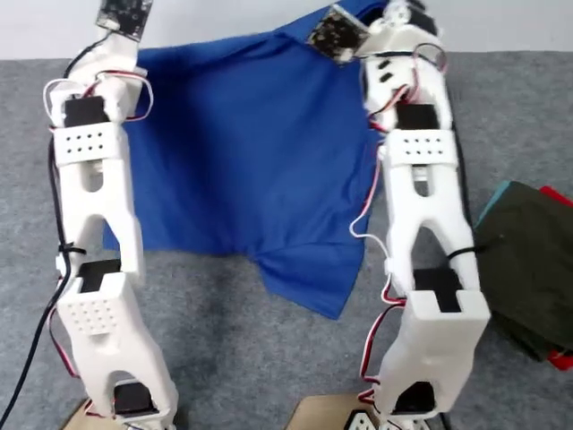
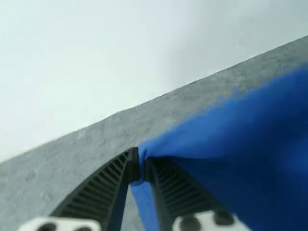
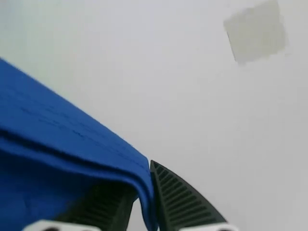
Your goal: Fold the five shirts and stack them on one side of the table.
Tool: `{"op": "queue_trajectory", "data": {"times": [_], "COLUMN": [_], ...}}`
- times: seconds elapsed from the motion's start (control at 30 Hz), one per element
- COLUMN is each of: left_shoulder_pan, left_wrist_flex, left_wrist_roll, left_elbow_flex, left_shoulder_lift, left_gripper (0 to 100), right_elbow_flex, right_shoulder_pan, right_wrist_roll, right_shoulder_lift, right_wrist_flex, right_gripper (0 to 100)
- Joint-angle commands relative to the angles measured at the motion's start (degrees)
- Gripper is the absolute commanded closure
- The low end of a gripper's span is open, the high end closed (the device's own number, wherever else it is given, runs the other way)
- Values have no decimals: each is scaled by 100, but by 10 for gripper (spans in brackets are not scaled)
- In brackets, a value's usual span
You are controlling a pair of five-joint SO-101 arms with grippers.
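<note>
The limp royal-blue fabric shirt (image 1: 251, 152) is pinched at its far corners by left gripper (image 2: 138, 166) and right gripper (image 3: 144, 186) fingers; sagging between holds is expected.

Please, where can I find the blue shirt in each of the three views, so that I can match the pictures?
High view: the blue shirt spreads over the grey table between the two arms.
Left wrist view: its corner is clamped in the left gripper, with the cloth running over the table.
Right wrist view: its edge is clamped in the right gripper.
Shared landmark: the white wall behind the table.
</note>
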Motion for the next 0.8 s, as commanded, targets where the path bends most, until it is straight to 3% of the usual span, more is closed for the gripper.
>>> {"op": "queue_trajectory", "data": {"times": [0.0, 0.3, 0.77], "left_shoulder_pan": [123, 123, -440], "left_wrist_flex": [26, 114, 1618], "left_wrist_roll": [-18, -35, -1099], "left_elbow_flex": [-259, -207, -268], "left_shoulder_lift": [-88, -35, 563], "left_gripper": [995, 995, 995], "right_elbow_flex": [-422, -422, -422], "right_shoulder_pan": [382, -4, -585], "right_wrist_roll": [132, 325, 62], "right_shoulder_lift": [-110, -154, -1042], "right_wrist_flex": [-101, 259, 5007], "right_gripper": [987, 987, 987]}}
